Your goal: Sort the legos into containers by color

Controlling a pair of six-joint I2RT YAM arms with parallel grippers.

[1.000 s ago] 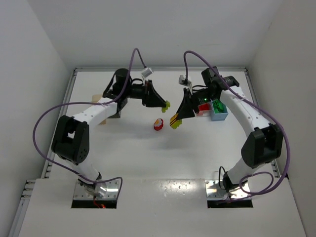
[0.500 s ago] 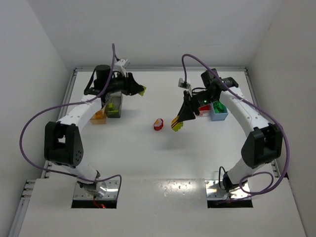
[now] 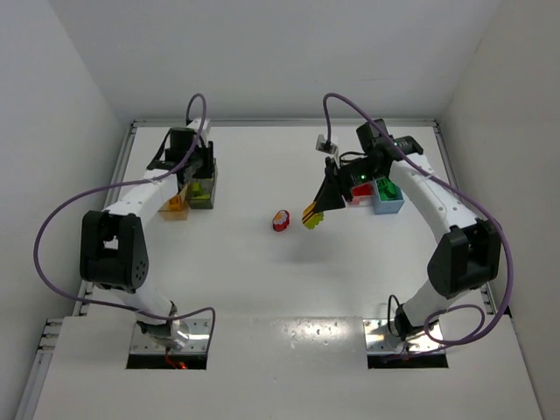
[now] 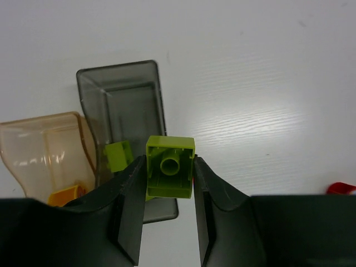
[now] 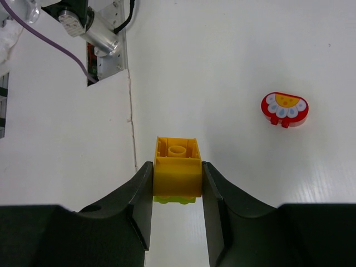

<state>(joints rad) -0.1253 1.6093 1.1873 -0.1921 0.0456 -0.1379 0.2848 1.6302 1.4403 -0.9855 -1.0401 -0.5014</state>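
Over the far-left part of the table, the left gripper is clamped on a lime-green brick, its hollow underside turned to the wrist camera. The brick hangs above one end of the smoky grey bin, where a second green brick already lies. Just beside that bin stands the orange bin, with an orange brick in its corner. Near the middle of the table, the right gripper is closed on a yellow brick, and a sliver of a green piece shows under it. This gripper is raised off the surface and holds the brick between its two dark fingers. A red rounded piece with white petals and a yellow top lies alone on the table, close to the right gripper but apart from it. Behind that arm, a light blue bin holds something green, and the clear bin next to it holds something red.
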